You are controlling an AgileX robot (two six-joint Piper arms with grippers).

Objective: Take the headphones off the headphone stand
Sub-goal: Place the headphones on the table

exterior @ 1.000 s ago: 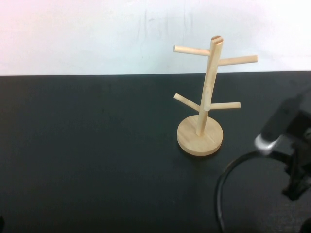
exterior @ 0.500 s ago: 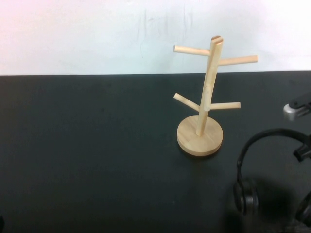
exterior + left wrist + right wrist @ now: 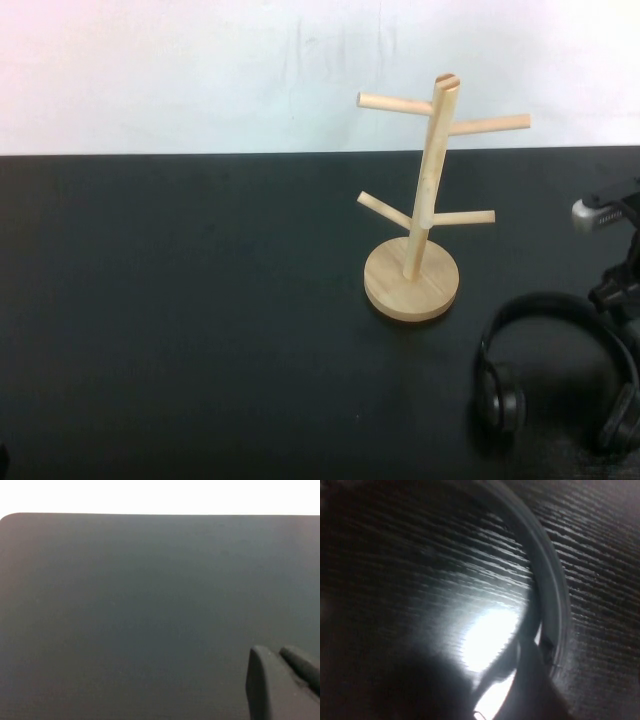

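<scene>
The headphones [image 3: 553,300] are black and lie flat on the dark table at the near right, clear of the stand, with one ear cup [image 3: 500,402] toward the middle and the other at the right edge. The headphone stand [image 3: 428,190] is light wood and stands upright with all its pegs bare. My right gripper [image 3: 615,292] sits at the right edge, right at the headband. In the right wrist view the headband [image 3: 551,595] curves very close past it. My left gripper [image 3: 280,677] is shut, empty, and hovers over bare table.
The dark table [image 3: 200,300] runs to a white wall at the back. The stand's round base [image 3: 412,280] is a short way left of the headphones.
The headphones came down from a raised, part-hidden position at the lower right to lying flat on the table. The right arm shifted toward the right edge. The stand has not moved.
</scene>
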